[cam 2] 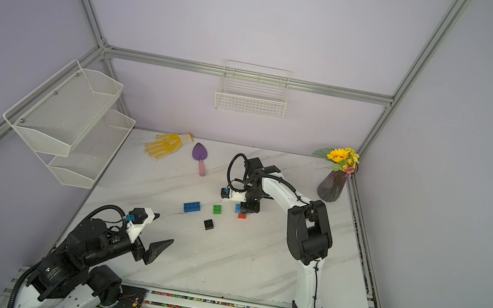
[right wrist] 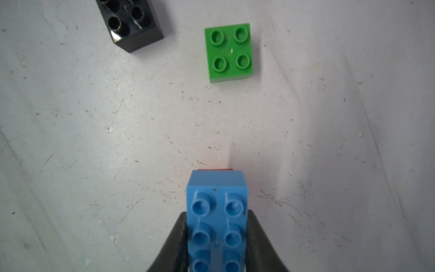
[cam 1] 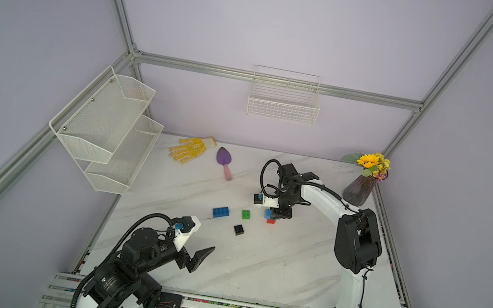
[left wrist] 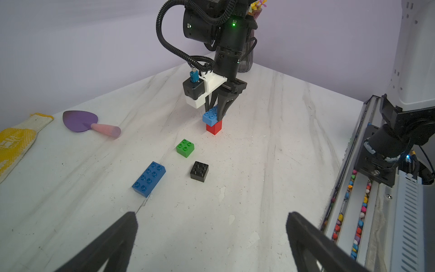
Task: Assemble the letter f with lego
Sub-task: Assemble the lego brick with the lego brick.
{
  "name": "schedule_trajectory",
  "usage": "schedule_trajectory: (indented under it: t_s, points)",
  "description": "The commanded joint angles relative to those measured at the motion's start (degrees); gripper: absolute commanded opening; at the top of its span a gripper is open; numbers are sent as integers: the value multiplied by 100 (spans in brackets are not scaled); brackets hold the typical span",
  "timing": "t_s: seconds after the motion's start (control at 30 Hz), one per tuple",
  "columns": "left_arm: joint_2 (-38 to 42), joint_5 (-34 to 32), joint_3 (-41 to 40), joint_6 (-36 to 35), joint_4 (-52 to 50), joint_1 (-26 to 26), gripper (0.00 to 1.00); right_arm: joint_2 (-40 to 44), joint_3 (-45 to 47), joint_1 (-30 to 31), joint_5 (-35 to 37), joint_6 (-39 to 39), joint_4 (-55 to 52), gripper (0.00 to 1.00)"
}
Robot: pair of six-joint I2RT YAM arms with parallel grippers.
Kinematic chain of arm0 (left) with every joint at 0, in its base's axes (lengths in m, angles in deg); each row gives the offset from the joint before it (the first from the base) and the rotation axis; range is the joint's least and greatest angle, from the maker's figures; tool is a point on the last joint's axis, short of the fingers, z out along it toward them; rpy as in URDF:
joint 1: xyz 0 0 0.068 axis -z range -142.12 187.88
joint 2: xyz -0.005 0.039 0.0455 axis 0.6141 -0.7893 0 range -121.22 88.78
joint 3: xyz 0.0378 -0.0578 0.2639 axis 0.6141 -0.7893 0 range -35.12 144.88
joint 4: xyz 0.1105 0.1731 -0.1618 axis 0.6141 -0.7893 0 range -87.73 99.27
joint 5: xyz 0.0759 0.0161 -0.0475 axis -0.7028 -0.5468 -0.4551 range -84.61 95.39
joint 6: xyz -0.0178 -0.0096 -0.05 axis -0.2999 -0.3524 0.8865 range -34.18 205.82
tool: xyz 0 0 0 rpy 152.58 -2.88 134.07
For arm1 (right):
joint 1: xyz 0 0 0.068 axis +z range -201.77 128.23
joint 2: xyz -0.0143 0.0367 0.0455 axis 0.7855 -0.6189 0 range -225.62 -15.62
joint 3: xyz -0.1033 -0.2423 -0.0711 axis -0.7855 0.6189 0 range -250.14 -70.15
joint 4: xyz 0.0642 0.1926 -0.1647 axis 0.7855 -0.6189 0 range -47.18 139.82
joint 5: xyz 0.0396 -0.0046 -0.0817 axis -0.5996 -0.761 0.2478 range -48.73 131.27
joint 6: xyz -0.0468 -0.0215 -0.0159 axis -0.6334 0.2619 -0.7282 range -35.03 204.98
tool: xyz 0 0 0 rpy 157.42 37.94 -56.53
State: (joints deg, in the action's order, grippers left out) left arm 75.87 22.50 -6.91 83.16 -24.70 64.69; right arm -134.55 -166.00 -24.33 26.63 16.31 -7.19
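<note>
One green brick (left wrist: pixel 185 147) lies near the right gripper (left wrist: pixel 215 114) clamping a blue brick (right wrist: pixel 217 212); left gripper (left wrist: pixel 211 216) gapes wide

The light blue long brick (left wrist: pixel 210 115) sits studs up on the red square brick (left wrist: pixel 214 128), overhanging it, clamped in the right tool (left wrist: pixel 216 113). The green square brick (left wrist: pixel 185 147), black square brick (left wrist: pixel 199 171) and dark blue long brick (left wrist: pixel 149 178) lie separately on the desk (left wrist: pixel 259 164).
</note>
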Motion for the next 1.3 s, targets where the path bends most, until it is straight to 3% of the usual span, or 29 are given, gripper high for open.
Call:
schedule_trajectory:
  t_s: [0.0, 0.33, 0.63, 1.03, 1.27]
  points:
    - [-28, 19, 18, -113, 158, 0, 100, -396, -77, 83, 245, -22, -443, 0]
    - [-20, 21, 5, -105, 163, 0, 100, -920, -183, 303, 417, 248, -592, 0]
    - [-30, 12, 5, -105, 159, 4, 100, -868, -231, 467, 459, 1467, -389, 0]
    - [58, -39, 9, -130, 146, -9, 100, -262, 502, 518, 299, 1496, 395, 0]
    - [73, -14, 6, -139, 137, -9, 100, -436, 250, 517, 292, 1657, 195, 0]
